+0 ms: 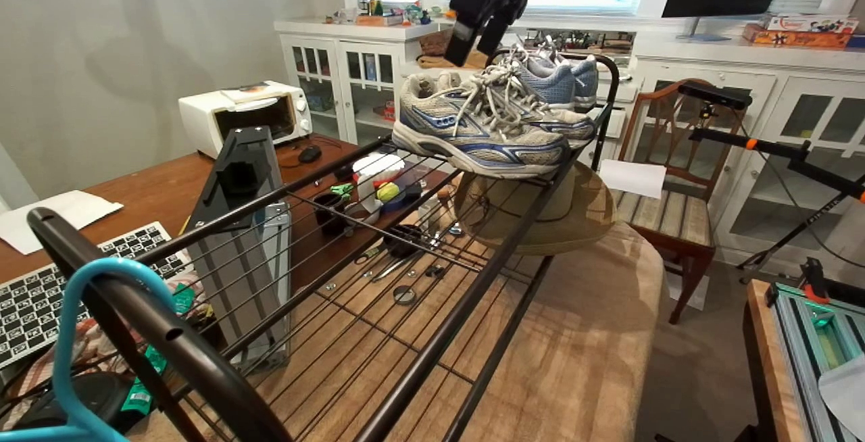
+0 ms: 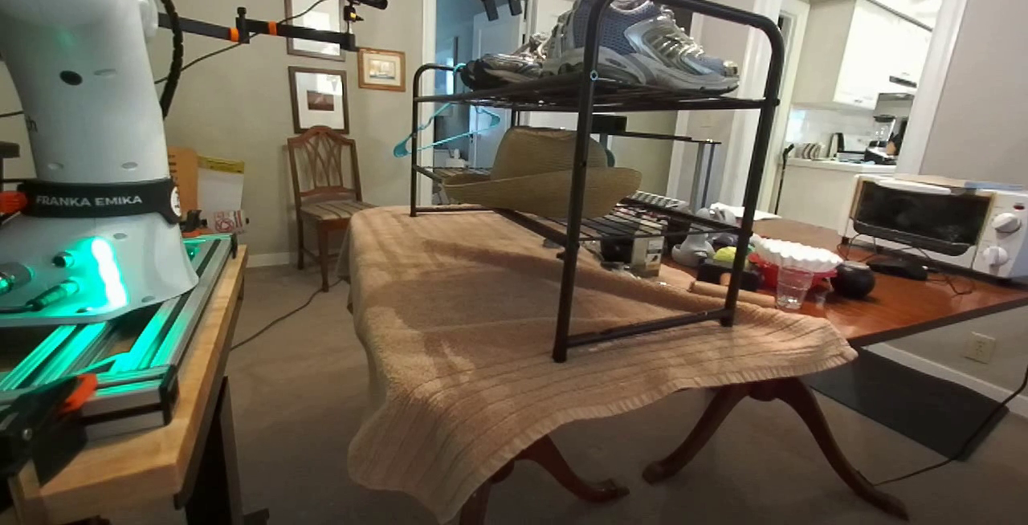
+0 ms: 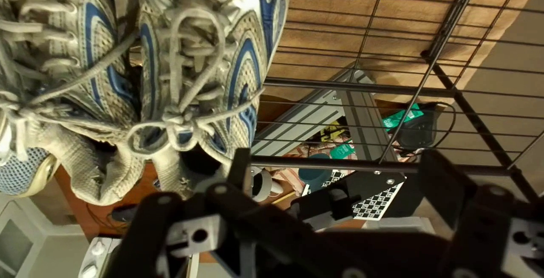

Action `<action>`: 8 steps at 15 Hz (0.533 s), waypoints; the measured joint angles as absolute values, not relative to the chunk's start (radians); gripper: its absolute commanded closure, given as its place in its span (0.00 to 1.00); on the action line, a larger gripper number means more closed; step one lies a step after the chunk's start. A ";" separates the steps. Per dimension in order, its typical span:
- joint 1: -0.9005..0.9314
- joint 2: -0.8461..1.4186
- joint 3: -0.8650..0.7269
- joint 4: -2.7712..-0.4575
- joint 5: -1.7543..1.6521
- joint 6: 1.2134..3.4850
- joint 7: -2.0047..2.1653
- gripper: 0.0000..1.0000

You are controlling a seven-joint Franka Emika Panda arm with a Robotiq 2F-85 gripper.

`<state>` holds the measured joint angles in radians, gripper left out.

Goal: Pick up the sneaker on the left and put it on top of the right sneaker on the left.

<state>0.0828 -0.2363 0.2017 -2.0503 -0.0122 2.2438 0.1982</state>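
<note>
White-and-blue sneakers (image 1: 486,134) below the pincer (image 3: 338,161), its jaws wide apart, black rack (image 2: 570,268) beneath it, brimmed hat (image 2: 550,164) lower down (only in both exterior views).

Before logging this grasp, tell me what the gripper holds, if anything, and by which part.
Nothing is held: the gripper is open, its fingers standing apart.
</note>
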 measured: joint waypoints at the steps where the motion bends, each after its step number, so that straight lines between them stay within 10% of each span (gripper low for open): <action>1: 0.083 -0.215 0.202 -2.039 -0.018 2.258 0.198 0.00; 8: 0.085 -0.100 0.203 -1.953 -0.107 2.319 0.230 0.00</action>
<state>0.0854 -0.1001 0.2030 -1.9532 -0.1071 2.3186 0.2298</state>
